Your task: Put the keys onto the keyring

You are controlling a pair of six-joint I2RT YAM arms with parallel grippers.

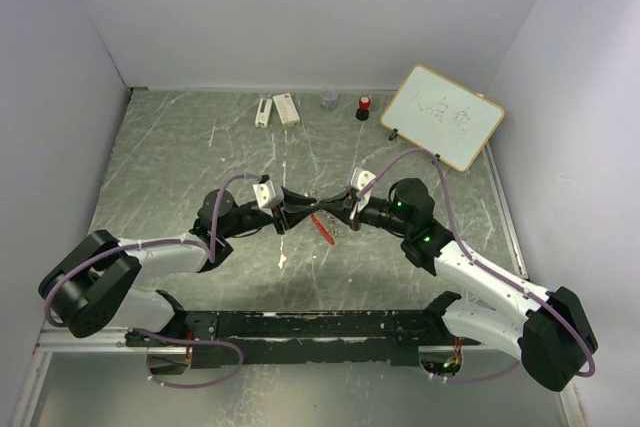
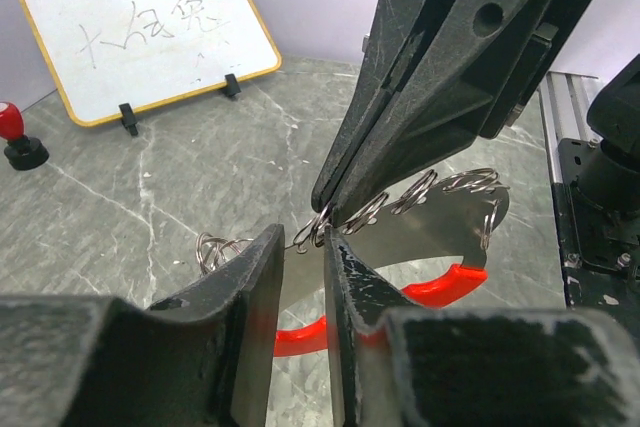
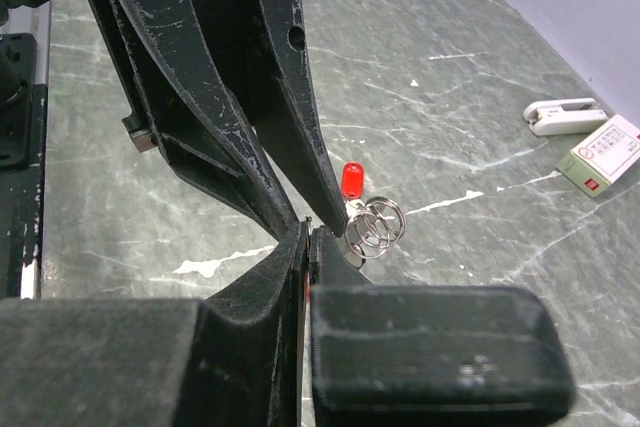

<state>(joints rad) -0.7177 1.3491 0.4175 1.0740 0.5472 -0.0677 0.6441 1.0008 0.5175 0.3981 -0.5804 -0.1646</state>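
My two grippers meet tip to tip above the table's middle. My right gripper [image 1: 338,211] is shut on the keyring [image 2: 400,195], a chain of thin silver rings with a curved grey piece [image 2: 430,237] and a red oblong fob [image 2: 450,282] hanging below it [image 1: 325,229]. My left gripper [image 1: 298,213] is nearly shut, its fingertips [image 2: 268,247] at the keyring's end ring, and it holds nothing yet. The black-tagged key is out of view.
A small whiteboard [image 1: 442,117] stands at the back right. A red-capped black cylinder [image 1: 363,107], a small grey cup [image 1: 329,99], a white box [image 1: 286,109] and a white clip-like object [image 1: 263,112] line the back edge. A black rail [image 1: 300,325] runs along the near edge.
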